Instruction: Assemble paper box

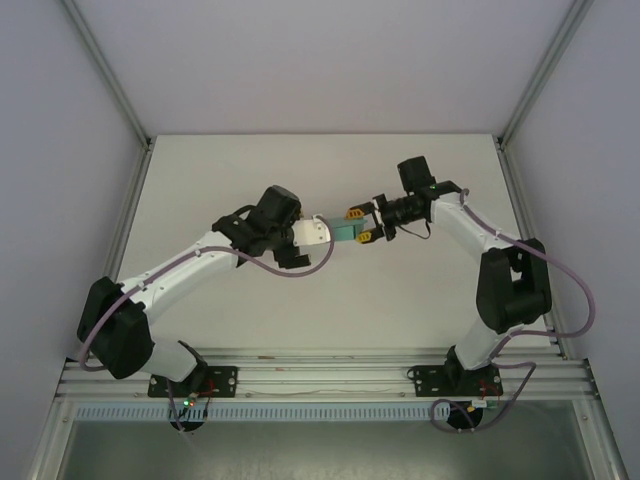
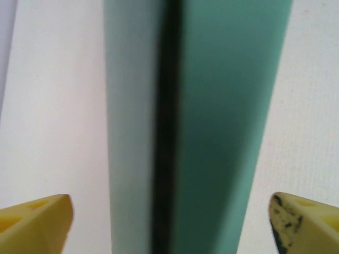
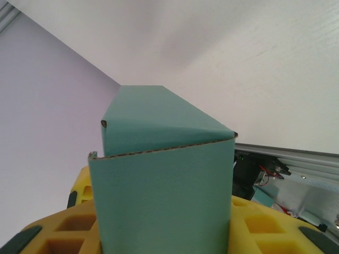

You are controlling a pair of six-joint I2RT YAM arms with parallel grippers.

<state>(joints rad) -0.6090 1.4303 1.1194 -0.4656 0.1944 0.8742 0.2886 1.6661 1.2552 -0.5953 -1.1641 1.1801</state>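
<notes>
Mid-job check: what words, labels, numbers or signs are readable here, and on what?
None readable.
The teal-green card paper box is plain on every face shown.
Dark marks on the yellow plastic fingertip in the left wrist view are scuffs, not letters.

A small teal-green card box (image 1: 343, 232) (image 2: 212, 132) (image 3: 164, 201), folded into a rectangular shape with corrugated cut edges showing and one end flap slightly askew, held by the right gripper above the middle of the white table (image 1: 300, 170).
</notes>
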